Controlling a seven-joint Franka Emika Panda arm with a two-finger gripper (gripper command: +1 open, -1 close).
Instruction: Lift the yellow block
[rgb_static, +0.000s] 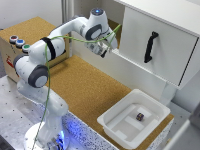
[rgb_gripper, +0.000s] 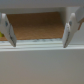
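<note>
The gripper (rgb_static: 103, 50) is seen in the exterior view raised at the white cabinet's (rgb_static: 150, 45) ledge, toward 12 o'clock over the cork worktop (rgb_static: 90, 90). In the wrist view its 2 fingers (rgb_gripper: 68, 31) are spread apart with nothing between them, cork showing through the gap. A small dull-yellow patch, possibly the yellow block (rgb_gripper: 1, 35), is glimpsed just beside 1 finger at the picture's edge; it cannot be told for certain. A white tray (rgb_static: 112, 121) sits at 4 o'clock, holding a small dark brown block (rgb_static: 140, 116). A yellow-green cable (rgb_static: 48, 75) is draped along the arm.
</note>
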